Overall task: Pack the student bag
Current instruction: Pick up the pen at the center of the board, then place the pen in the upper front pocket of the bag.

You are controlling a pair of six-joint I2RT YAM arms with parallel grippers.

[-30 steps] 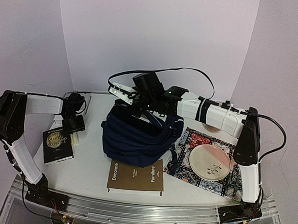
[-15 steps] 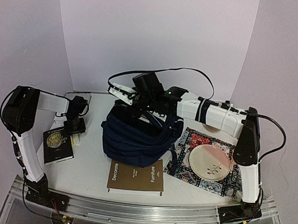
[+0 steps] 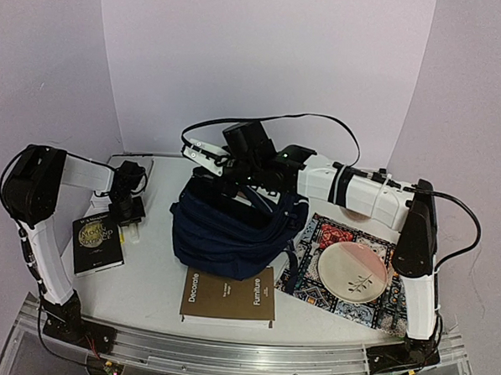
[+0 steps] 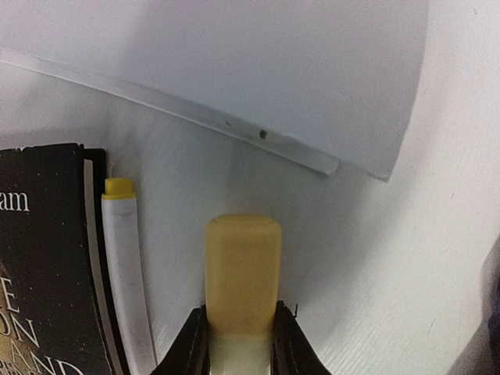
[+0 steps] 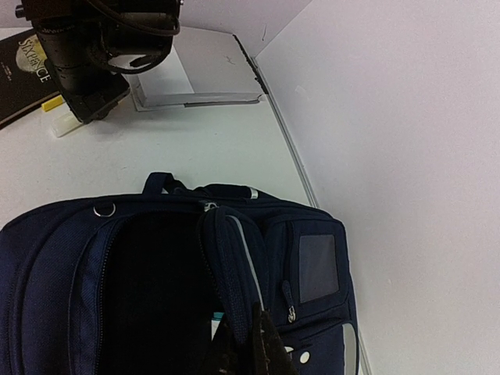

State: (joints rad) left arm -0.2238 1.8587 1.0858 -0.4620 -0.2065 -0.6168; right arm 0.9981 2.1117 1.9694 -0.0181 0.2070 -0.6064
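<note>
Likely student bag [image 3: 223, 232] soft, floppy, light, collapsing unless rim held; right hand [image 5: 248, 344] clenched on opening flap, best hold; left hand [image 4: 238, 328] pinching yellow-capped marker [image 4: 242, 266] body.

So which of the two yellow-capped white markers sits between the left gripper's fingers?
The thick broad-capped marker in the left gripper; the thin marker lies loose beside the black book.

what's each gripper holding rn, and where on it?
Left gripper: highlighter, by its white body just below the yellow cap. Right gripper: bag, by the rim of its open compartment.
</note>
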